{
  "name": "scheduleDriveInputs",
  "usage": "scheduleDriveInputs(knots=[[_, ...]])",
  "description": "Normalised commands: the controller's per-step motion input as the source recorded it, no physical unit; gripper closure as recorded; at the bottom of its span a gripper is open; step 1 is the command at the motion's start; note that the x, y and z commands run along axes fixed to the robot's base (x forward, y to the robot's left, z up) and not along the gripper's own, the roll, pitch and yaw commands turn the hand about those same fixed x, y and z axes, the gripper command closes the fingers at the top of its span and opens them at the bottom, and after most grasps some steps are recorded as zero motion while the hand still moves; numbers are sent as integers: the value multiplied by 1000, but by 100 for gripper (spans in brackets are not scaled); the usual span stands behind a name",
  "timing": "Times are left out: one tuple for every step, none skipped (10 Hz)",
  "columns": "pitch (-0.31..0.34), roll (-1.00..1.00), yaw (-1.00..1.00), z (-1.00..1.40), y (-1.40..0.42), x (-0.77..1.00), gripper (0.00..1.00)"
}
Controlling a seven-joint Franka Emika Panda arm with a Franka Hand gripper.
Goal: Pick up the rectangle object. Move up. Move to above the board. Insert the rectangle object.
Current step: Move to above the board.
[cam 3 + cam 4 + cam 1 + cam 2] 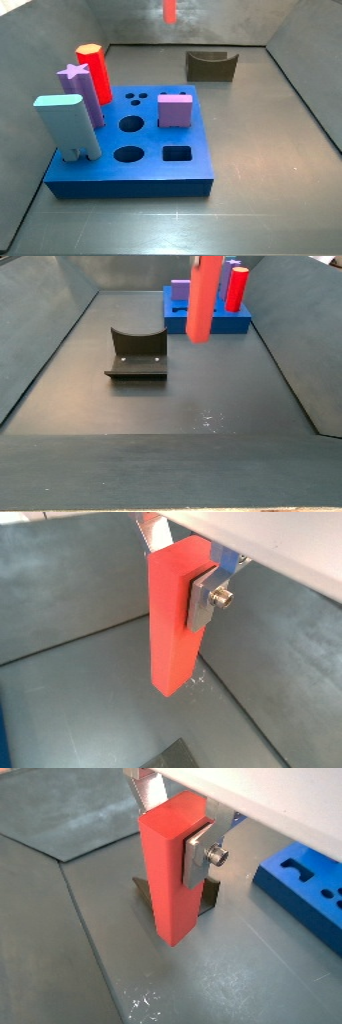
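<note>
My gripper (178, 584) is shut on the rectangle object (174, 622), a tall plain red-orange bar. The silver fingers (203, 598) clamp its upper part, and it hangs upright, clear of the floor. Both wrist views show this; in a wrist view the bar (170, 878) hangs in front of the fixture, with the blue board (302, 890) off to one side. In a side view the bar (203, 298) hangs in the air in front of the board (205, 320). In a side view only its lower end (170, 10) shows, far behind the board (127, 172). All but a fingertip of the gripper is out of both side views.
The dark fixture (136, 356) stands on the floor away from the board, also seen in a side view (210, 65). The board carries a red peg with a yellowish top (91, 68), a purple star peg (72, 82), a pale blue peg (67, 125) and a short purple block (174, 108). Grey walls enclose the floor.
</note>
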Motion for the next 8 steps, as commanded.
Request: scheduleDriveInputs(knots=[[292,-222,-1000,245,-1000,-18,100],[291,-241,-1000,228,-1000,-15,100],[259,-254,-819,238,-1000,-16,100],[191,-230,-482,240,-1000,-12,100],[150,-156,-288,241,-1000,-11,100],[123,-122,-196,244,-1000,-12,100],[66,-72,-44,248,-1000,-11,100],[57,-52,-34,249,-1000,-11,100]])
